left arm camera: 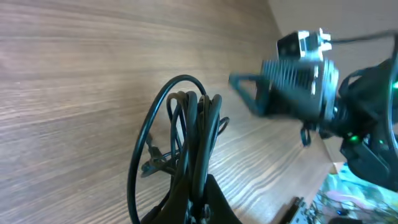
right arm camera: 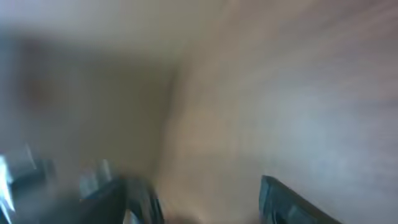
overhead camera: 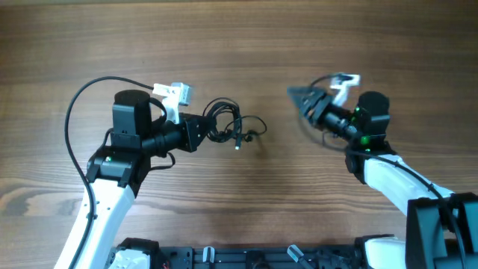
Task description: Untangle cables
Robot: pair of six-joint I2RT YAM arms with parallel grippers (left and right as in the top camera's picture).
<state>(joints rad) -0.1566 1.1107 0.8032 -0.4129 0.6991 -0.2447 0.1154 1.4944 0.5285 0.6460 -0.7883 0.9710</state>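
Left gripper [left arm camera: 198, 190]: closed on the cables. Its dark fingers meet in a wedge around the gathered strands at the bottom of the left wrist view.
Cables [left arm camera: 200, 140]: held at the left gripper's tips. They form a tight bunch of thin black strands running straight out from it, with one wide loop bowing off to the side. I cannot tell whether the bunch rests on the wood or hangs just above it.
Plug [left arm camera: 154, 165]: a small end hanging beside the bunch, just past the left gripper's tips and inside the wide loop.
Tail [overhead camera: 258, 125]: a single thin strand seen from overhead, trailing out of the bunch on the side away from the left gripper.
Right gripper [overhead camera: 299, 101]: well apart from the left gripper, across from it and pointing back toward it. It is blurred in every view. Its fingers [right arm camera: 280, 196] stand spread with only wood showing between them, so it is open and holds nothing.
Table [overhead camera: 239, 45]: brown wood grain under the left gripper, running on past it to the far edge.
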